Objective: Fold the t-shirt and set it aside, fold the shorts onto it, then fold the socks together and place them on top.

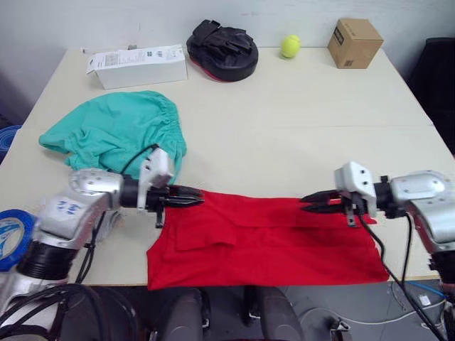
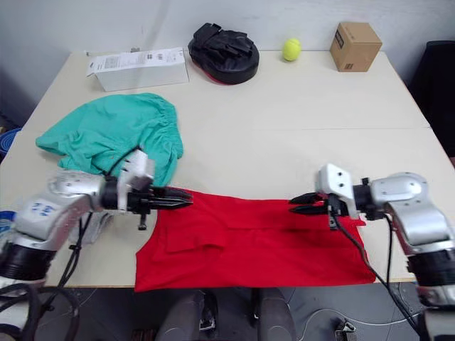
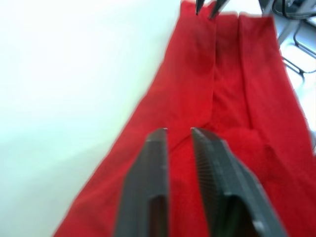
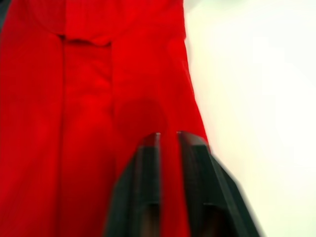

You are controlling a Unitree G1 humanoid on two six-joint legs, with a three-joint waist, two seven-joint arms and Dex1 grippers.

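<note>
The left gripper (image 1: 193,199) has its two black fingers (image 3: 153,168) drawn close, a narrow slit between them, tips low over the far edge of the t-shirt (image 1: 263,245) at its left end. From the wrist view I cannot tell whether any cloth is caught between them. The right gripper (image 1: 311,202) points the opposite way, toward the left one, its fingers (image 4: 148,168) likewise nearly closed with a thin gap, tips over the same far edge near the shirt's right end; whether they pinch fabric is not clear either.

The red t-shirt lies flattened along the near edge of the table (image 1: 298,121), folded into a wide band with lengthwise creases and a smaller flap on its left half. Just beyond the left gripper, the teal-green shorts (image 1: 117,131) sit in a loose heap, gathered waistband toward the shirt, close to the red cloth's corner.

Along the far side of the table stand a white box (image 1: 138,66), a black padded mitt (image 1: 222,51), a yellow-green ball (image 1: 289,46) and a small cardboard box (image 1: 354,42), well apart from the garments.
</note>
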